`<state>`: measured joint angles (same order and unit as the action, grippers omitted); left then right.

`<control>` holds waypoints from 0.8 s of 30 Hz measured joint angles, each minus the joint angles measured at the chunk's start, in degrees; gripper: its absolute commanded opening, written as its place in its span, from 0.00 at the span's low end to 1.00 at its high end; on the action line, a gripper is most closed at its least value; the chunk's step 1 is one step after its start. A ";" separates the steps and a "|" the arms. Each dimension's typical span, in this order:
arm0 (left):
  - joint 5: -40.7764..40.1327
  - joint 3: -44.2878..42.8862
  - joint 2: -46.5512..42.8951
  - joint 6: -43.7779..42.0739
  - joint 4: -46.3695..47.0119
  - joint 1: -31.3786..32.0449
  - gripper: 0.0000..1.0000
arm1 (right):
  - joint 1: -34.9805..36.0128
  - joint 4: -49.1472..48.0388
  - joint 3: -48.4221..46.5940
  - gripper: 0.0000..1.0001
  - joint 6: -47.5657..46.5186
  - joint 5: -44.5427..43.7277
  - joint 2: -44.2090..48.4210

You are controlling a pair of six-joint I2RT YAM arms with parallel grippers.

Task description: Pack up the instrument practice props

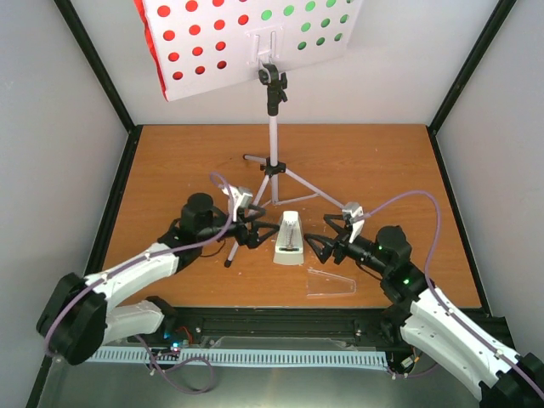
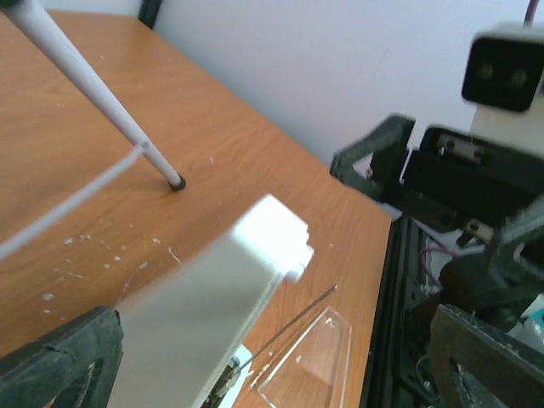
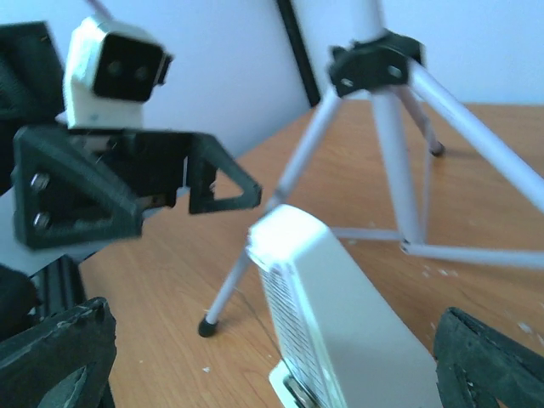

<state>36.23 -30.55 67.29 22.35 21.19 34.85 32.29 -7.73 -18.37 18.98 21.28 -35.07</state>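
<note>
The white perforated music stand (image 1: pixel 255 38) rises on a silver tripod (image 1: pixel 274 161) at the back, with a red sheet (image 1: pixel 191 42) and a green sheet (image 1: pixel 310 25) showing through its holes. The white wedge metronome (image 1: pixel 289 240) stands in front of the tripod, its clear cover (image 1: pixel 330 283) lying flat beside it. My left gripper (image 1: pixel 255 234) is open at its left. My right gripper (image 1: pixel 320 243) is open at its right. The metronome (image 2: pixel 195 323) sits just right of the left fingers (image 2: pixel 59 365). It also sits (image 3: pixel 340 331) just left of the right fingers (image 3: pixel 493 357).
A tripod leg (image 2: pixel 93 93) ends in a black foot to the left of the metronome; another leg (image 3: pixel 263 221) stands close behind it. The clear cover (image 2: pixel 319 361) lies near the table's front edge. A black rail (image 1: pixel 280 327) runs along that edge.
</note>
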 measured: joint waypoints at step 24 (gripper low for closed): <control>4.79 -29.22 1.90 -15.58 -30.95 -8.98 0.99 | -0.13 -7.13 -16.96 1.00 -20.24 25.62 -37.27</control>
<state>41.01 -59.77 69.19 6.76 -9.76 25.87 32.16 -14.85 -35.33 -1.26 46.89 -72.34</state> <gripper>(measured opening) 0.995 0.999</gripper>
